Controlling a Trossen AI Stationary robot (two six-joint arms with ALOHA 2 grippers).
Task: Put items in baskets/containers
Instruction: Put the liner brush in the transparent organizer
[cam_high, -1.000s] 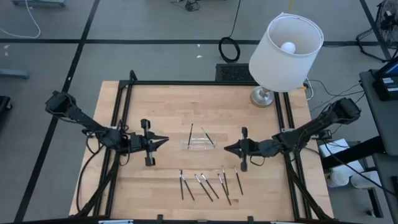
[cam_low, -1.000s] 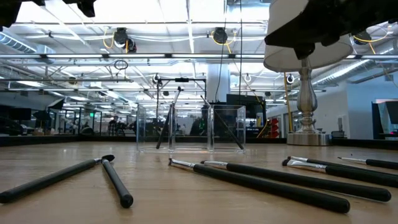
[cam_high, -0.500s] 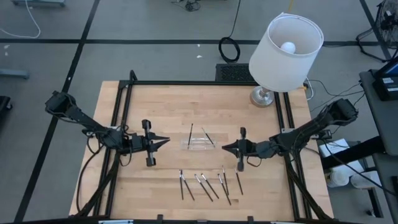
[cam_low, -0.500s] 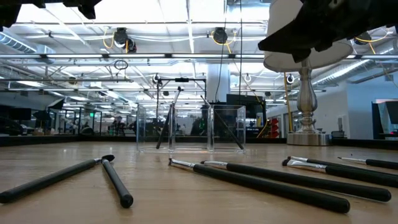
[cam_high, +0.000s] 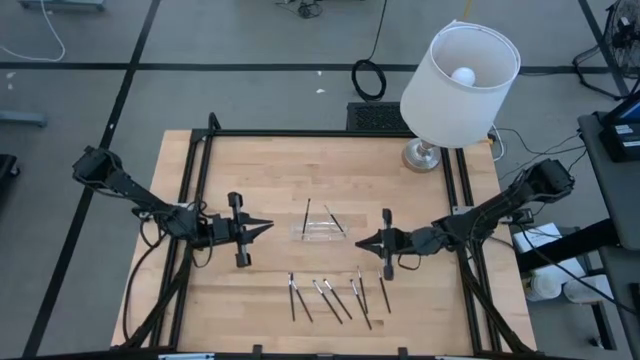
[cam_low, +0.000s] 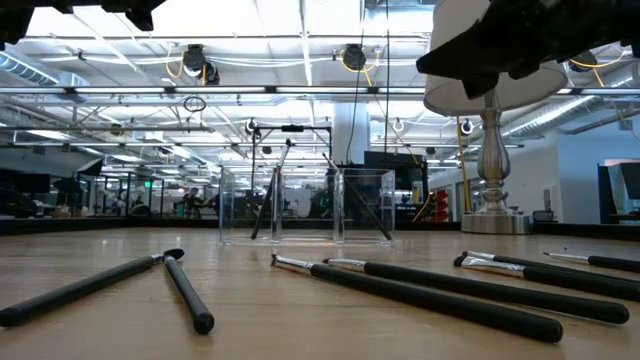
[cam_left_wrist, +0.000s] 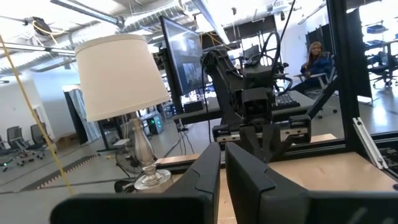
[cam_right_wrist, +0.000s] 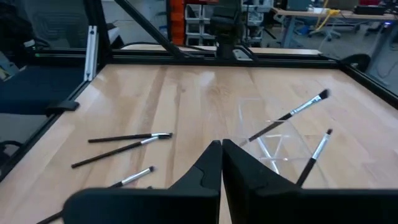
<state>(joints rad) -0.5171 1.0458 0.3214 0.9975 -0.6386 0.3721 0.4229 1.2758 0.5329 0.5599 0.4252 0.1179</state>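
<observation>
Beside the clear tray, right gripper clenched empty; best opened wide above nearest brush before descending

High view looks straight down; low view skims the table (both share the clear tray); wrist cameras face inward.

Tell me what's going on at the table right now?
Two brushes already lean in the clear tray mid-table. About seven more brushes lie loose on the wood near the front edge. Neither arm holds anything: the right pincer is shut and hovers just right of the tray, above the loose ones; the left pincer waits on the tray's left, nearly shut. A lamp stands at the back right corner.
</observation>
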